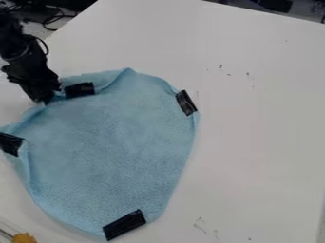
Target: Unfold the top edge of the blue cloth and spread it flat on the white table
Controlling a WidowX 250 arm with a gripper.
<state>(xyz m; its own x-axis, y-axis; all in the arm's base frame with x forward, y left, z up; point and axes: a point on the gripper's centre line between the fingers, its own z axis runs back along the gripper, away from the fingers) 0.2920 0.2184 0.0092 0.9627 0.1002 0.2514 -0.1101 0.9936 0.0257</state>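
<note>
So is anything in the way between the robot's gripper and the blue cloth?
Nothing that I can see. The gripper is right at the cloth's upper-left edge. A black patch is close beside it, not between them.

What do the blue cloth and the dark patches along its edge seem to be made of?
The cloth looks like matte microfiber or terry, given its fine nubby texture and soft folds. The patches look like black tape, perhaps plastic, with a slight sheen.
</note>
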